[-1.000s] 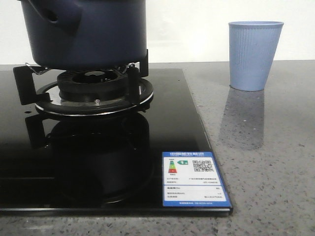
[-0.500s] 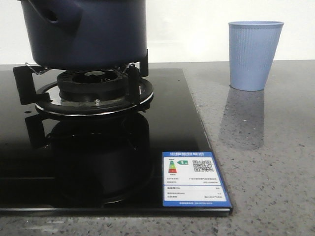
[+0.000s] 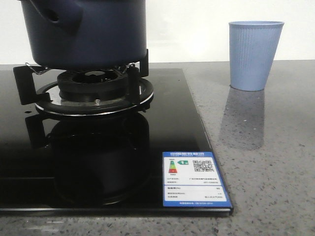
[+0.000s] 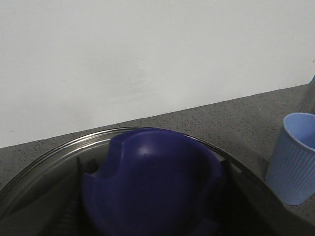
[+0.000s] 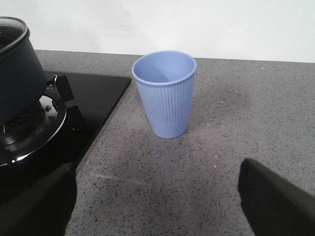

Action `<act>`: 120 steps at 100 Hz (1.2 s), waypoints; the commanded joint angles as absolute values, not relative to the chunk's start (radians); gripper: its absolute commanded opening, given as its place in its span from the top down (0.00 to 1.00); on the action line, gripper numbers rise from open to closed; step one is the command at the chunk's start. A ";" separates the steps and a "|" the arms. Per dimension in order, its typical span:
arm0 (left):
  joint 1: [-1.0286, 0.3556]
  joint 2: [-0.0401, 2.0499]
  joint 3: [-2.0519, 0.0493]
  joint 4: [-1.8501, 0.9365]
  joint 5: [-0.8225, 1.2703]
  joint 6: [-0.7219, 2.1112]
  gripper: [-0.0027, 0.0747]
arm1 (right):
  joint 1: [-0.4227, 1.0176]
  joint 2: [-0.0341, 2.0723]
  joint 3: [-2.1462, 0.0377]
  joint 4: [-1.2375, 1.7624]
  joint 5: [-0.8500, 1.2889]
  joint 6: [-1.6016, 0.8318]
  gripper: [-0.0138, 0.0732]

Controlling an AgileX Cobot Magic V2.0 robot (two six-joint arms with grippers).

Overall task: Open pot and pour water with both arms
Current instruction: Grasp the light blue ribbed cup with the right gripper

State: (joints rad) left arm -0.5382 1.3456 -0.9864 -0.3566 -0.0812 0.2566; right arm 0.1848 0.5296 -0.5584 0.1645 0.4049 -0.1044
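Note:
The dark navy pot (image 3: pixel 88 34) stands on the burner support, its stubby side handle (image 3: pixel 56 17) at the upper left; its top is cut off in the front view. It also shows in the right wrist view (image 5: pixel 17 73). In the left wrist view the glass lid's metal rim (image 4: pixel 59 147) and its big blue knob (image 4: pixel 152 182) fill the lower part. My left gripper (image 4: pixel 152 221) sits around the knob, dark fingers tight against both of its sides. My right gripper (image 5: pixel 155 206) is open and empty, low over the countertop before the cup.
A light blue ribbed cup (image 3: pixel 254 54) stands upright and empty on the grey stone countertop to the right of the black glass hob (image 3: pixel 172 123); it also shows in both wrist views (image 5: pixel 167 93) (image 4: pixel 295 157). A blue label (image 3: pixel 194 179) sits at the hob's front right corner.

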 commanded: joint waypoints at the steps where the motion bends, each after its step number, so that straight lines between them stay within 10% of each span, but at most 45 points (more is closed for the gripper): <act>1: -0.543 1.266 -1.023 -0.351 -0.200 0.256 0.50 | 0.187 0.549 -0.589 0.168 0.326 -0.116 0.17; 120: -0.301 1.051 -1.023 -0.306 -0.118 0.256 0.50 | 0.303 1.399 -0.579 0.256 -0.626 -0.116 0.17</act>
